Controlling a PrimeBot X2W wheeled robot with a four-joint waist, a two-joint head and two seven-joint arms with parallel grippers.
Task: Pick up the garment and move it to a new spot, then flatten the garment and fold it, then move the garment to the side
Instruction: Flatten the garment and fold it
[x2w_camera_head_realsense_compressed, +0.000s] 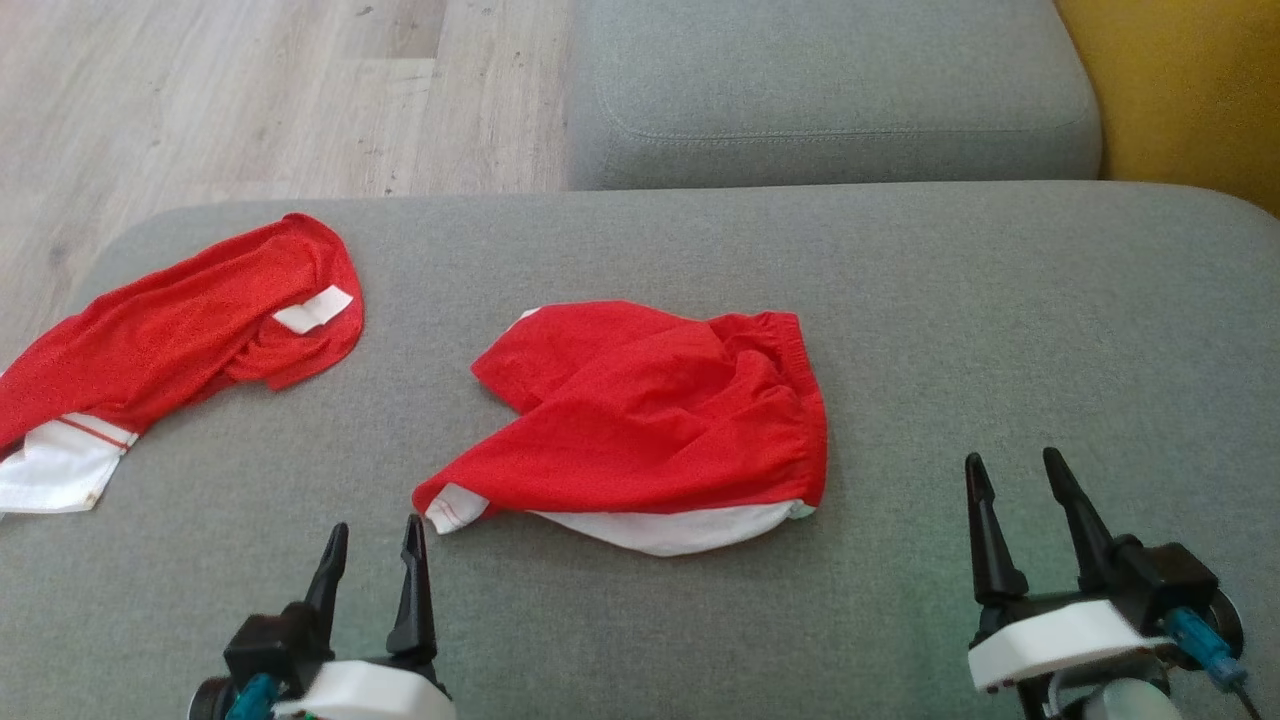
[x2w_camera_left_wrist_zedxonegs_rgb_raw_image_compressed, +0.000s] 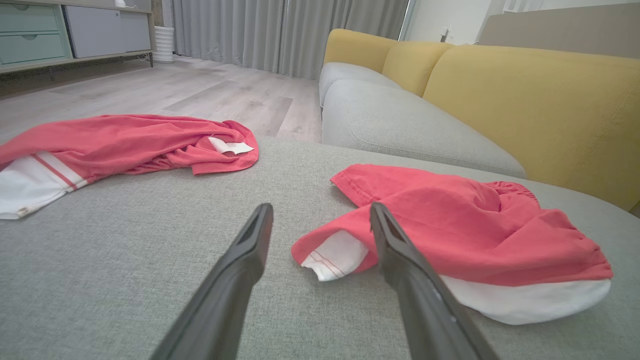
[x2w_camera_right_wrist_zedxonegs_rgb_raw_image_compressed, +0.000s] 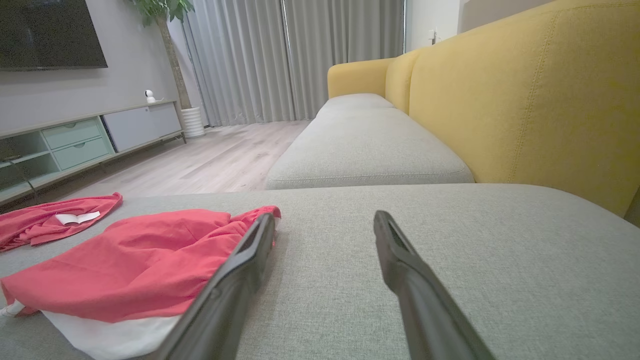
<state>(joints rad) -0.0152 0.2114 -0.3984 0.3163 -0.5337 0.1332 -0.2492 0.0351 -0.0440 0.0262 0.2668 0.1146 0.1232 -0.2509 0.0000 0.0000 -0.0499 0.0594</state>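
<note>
Well — left gripper (x2w_camera_head_realsense_compressed: 376, 522) and right gripper (x2w_camera_head_realsense_compressed: 1011, 454) gape wide; garment (x2w_camera_head_realsense_compressed: 660, 410) lies ungripped.

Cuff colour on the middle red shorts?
White fabric cuff with thin red stitching; clearest in the left wrist view.

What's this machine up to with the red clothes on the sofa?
A two-armed robot faces a grey cushion with two red-and-white garments lying on it. The crumpled red garment in the middle seems to be its target. The left gripper sits just short of that garment's near corner, and the right gripper is over bare cushion to the other side. Both are open and hold nothing. The second red garment lies off to the left, untouched.
</note>
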